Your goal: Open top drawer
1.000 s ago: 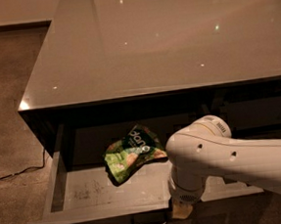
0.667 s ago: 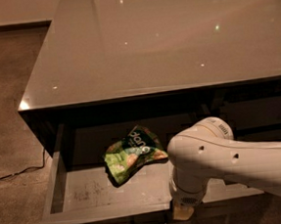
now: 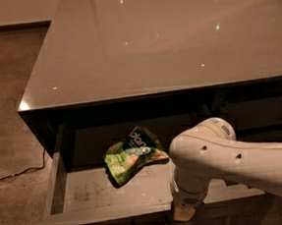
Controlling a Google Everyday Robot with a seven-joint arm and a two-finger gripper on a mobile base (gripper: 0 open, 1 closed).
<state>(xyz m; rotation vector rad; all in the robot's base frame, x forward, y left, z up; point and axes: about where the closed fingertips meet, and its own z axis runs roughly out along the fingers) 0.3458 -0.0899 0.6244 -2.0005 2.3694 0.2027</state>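
At top drawer (image 3: pixel 97 199) front (open) hangs the gripper (image 3: pixel 183 212).

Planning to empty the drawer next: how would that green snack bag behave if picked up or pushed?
The green snack bag looks crumpled and puffy, so probably floppy and light. Its glossy film may be slippery, likely sliding across the flat grey floor of the top drawer rather than rolling. The gripper sits at the drawer's front edge, apart from the bag.
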